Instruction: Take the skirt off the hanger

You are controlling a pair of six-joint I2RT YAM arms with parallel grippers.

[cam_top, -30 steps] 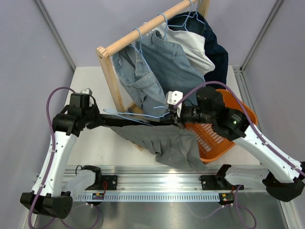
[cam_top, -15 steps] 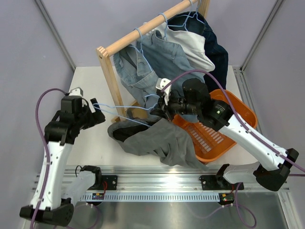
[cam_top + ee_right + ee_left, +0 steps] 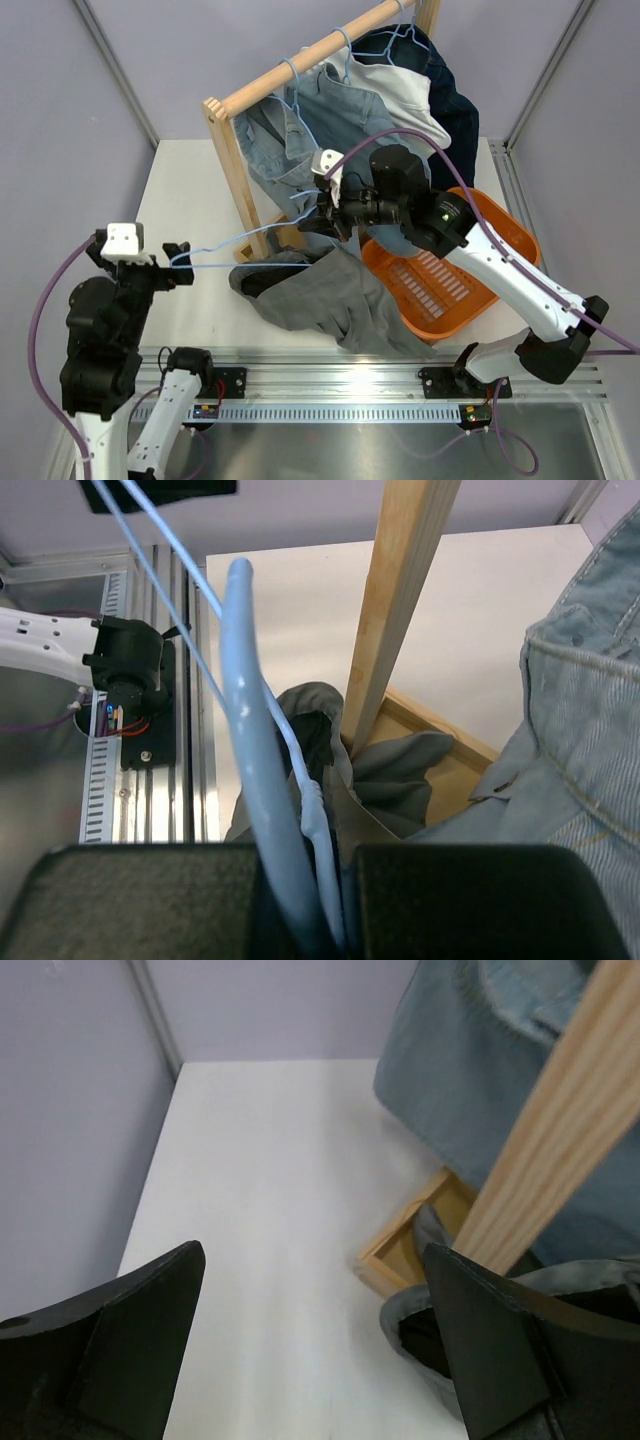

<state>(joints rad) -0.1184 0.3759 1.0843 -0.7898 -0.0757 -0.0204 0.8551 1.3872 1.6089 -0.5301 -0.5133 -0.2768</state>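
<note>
The grey skirt [image 3: 320,295] lies crumpled on the table by the rack's foot, its dark inner side showing [image 3: 392,1325]. My right gripper [image 3: 325,208] hovers above it, shut on the light-blue wire hanger [image 3: 245,238]. The wire runs leftwards from those jaws to my left gripper [image 3: 180,262]. In the right wrist view the hanger [image 3: 250,730] is pinched in the gripper [image 3: 305,865], and a fold of skirt [image 3: 400,770] reaches up beside the wire. My left gripper [image 3: 310,1260] stands wide open over bare table with nothing in it.
A wooden rail [image 3: 310,55] on a post [image 3: 235,170] carries blue denim garments [image 3: 340,130] and a pale garment [image 3: 410,95] on more hangers. An orange basket [image 3: 470,270] sits to the right of the skirt. The rack's wooden foot [image 3: 410,1235] is near my left fingers.
My left gripper opened and drew back to the left. The skirt, stretched between both grippers before, has dropped in a heap. My right gripper moved up and back with the hanger.
</note>
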